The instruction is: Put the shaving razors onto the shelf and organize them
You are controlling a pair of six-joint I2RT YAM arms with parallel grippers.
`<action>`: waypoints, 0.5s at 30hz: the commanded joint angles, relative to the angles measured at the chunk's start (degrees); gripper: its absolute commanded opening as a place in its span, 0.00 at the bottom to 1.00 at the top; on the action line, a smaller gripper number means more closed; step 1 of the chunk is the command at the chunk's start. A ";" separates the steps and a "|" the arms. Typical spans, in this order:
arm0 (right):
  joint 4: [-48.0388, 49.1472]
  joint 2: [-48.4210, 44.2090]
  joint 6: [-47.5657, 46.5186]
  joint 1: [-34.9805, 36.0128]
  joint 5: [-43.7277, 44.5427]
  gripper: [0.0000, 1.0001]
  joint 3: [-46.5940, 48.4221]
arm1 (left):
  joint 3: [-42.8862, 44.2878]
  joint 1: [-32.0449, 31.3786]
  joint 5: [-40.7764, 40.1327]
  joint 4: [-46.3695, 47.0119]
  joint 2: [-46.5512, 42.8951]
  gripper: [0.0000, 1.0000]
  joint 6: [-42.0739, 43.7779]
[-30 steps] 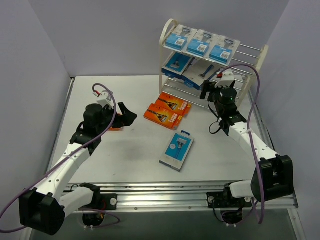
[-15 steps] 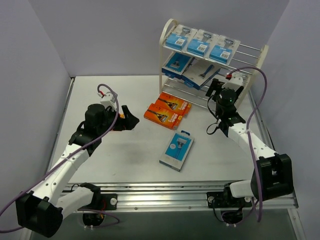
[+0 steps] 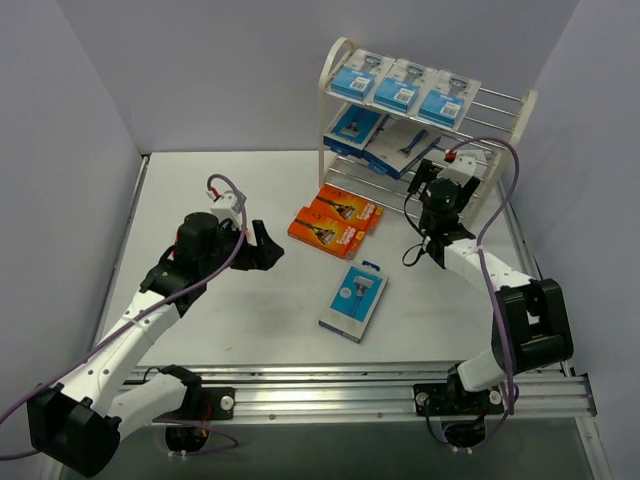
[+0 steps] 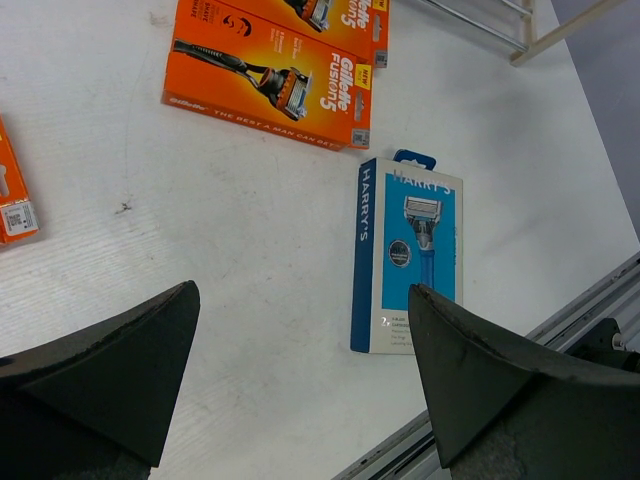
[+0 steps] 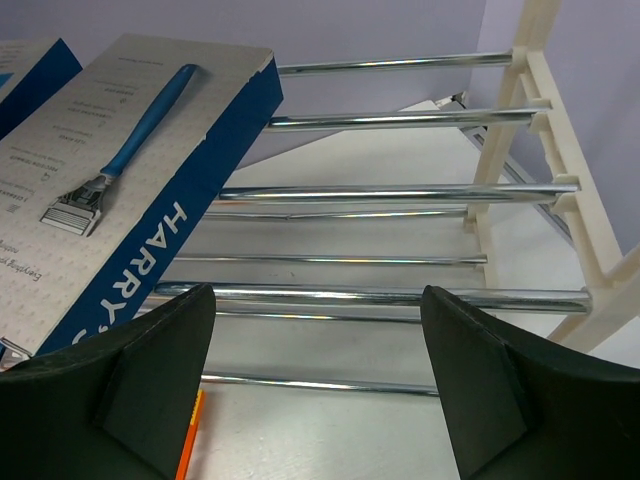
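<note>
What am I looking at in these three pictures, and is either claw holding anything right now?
Two white robot arms, each ending in a two-finger gripper. The wide picture looks down from above and behind them; the other two come from wrist cameras. The left gripper hangs open over the table, near a blue razor pack and orange boxes. The right gripper is open at the shelf, where other packs sit. Neither holds anything.

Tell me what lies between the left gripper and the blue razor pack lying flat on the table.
Nothing: only bare table separates the left gripper from the blue razor pack. The top external view shows this stretch plainly.
</note>
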 commanded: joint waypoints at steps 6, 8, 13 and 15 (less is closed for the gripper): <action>7.54 4.21 -1.45 0.87 3.43 0.80 2.21 | 3.11 -1.07 -1.58 -0.61 -0.05 0.94 1.59; 7.98 5.18 -1.89 0.87 3.52 0.80 2.65 | 3.20 -1.15 -1.66 -0.70 -0.05 0.94 1.59; 9.56 6.59 -3.12 0.78 2.73 0.80 3.44 | 3.37 -1.33 -2.10 -1.05 0.12 0.94 1.77; 10.27 6.94 -4.25 0.78 2.38 0.80 3.53 | 3.37 -1.42 -2.10 -1.05 0.21 0.94 1.77</action>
